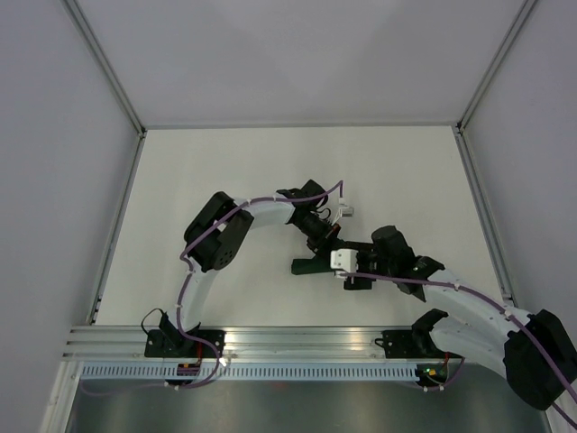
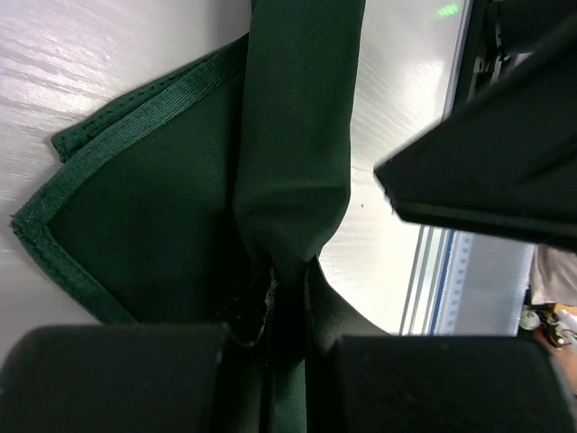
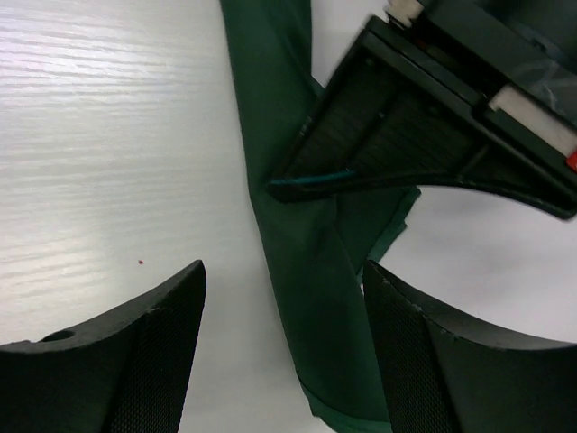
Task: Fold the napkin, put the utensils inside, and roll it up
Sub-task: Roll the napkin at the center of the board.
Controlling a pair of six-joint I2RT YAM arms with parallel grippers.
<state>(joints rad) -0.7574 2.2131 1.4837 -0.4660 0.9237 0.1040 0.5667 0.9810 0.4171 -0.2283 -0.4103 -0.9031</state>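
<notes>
The left tool (image 2: 275, 347) is closed narrow, pinching a bunched ridge of the dark green napkin (image 2: 297, 135) between its fingers. From that pinch, the cloth runs straight ahead of the tool as a narrow, rolled-looking strip. To the left of the tool, a flat hemmed corner of the same cloth lies spread on the white table (image 2: 81, 54).

The right tool (image 3: 284, 347) is spread wide and holds nothing. It hangs above the table with the green strip passing between its two fingers. It touches neither finger as far as can be seen. The left tool sits just ahead of it and to its right, very close.

No orange utensils can be seen. Whether they lie inside the cloth cannot be told.

The step in hand appears to be the rolling, with most of the cloth already gathered into the strip and one corner left loose. The next move probably calls for the right tool to come down and close on the strip between its fingers. Before it closes, the left tool should release its pinch, and the two tools must not knock together.
</notes>
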